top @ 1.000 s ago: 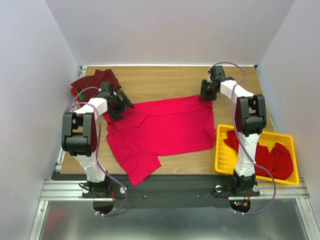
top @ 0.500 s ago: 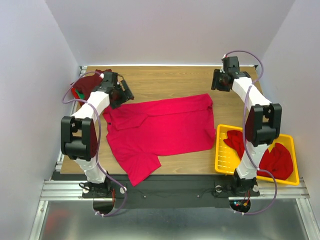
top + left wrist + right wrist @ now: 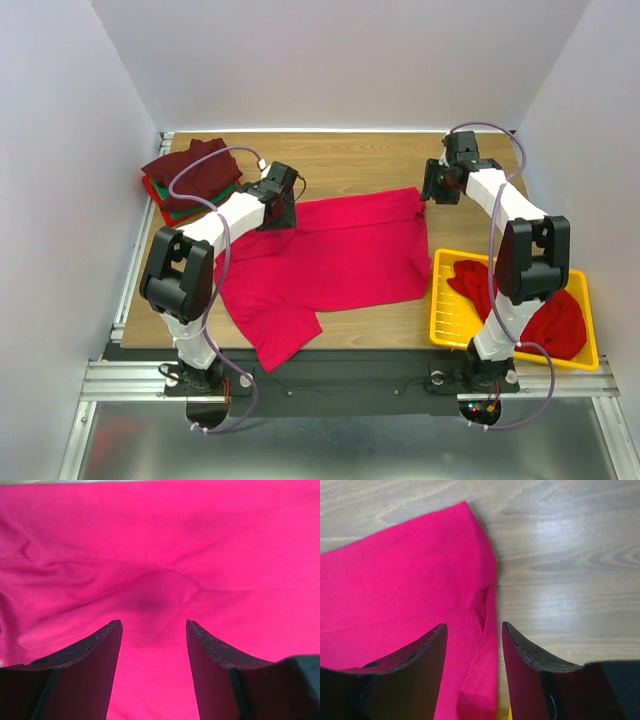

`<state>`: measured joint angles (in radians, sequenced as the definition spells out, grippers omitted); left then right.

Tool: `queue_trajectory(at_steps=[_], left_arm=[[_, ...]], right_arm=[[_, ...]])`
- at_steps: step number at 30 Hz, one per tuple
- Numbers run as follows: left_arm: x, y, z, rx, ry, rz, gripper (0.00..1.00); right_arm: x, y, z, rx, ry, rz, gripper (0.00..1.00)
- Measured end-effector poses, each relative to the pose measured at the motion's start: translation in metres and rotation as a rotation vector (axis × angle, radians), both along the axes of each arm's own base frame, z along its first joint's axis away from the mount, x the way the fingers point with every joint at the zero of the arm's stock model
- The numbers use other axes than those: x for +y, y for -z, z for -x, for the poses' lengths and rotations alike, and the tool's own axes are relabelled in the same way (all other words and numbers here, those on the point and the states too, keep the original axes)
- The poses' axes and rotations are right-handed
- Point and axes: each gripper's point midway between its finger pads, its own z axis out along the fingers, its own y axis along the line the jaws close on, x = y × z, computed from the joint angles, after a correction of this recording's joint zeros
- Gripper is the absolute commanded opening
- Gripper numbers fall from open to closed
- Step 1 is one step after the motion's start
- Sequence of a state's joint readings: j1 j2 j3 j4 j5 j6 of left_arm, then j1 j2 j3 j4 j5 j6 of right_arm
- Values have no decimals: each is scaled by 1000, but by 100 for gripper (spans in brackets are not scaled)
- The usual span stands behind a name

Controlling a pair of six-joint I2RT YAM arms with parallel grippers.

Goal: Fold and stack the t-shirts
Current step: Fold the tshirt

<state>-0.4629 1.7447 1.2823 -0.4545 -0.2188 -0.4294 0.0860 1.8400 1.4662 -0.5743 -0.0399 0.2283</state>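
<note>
Crimson t-shirt (image 3: pixel 340 255), left jaws shifted over its far edge, parted, right jaws parted at its corner.

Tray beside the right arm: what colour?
The tray is yellow; the top external view shows it best.

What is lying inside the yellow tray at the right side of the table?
The yellow tray holds crumpled red t-shirts, loosely piled. The right arm passes above its middle and hides that part, so their number is unclear. The tray floor beneath the cloth is covered.
</note>
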Motion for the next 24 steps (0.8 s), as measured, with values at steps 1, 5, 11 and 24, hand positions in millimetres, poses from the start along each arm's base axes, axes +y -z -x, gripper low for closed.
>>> queue_trajectory(at_steps=[1, 5, 11, 24], left_arm=[[2, 3, 1, 4, -2, -14, 59], [8, 17, -1, 23, 8, -63, 56], [4, 30, 3, 49, 44, -98, 56], [0, 47, 13, 66, 83, -115, 48]], right_arm=[[0, 0, 2, 1, 0, -3, 54], [2, -2, 10, 3, -3, -17, 54], [2, -2, 17, 7, -6, -20, 54], [0, -7, 41, 6, -9, -18, 54]])
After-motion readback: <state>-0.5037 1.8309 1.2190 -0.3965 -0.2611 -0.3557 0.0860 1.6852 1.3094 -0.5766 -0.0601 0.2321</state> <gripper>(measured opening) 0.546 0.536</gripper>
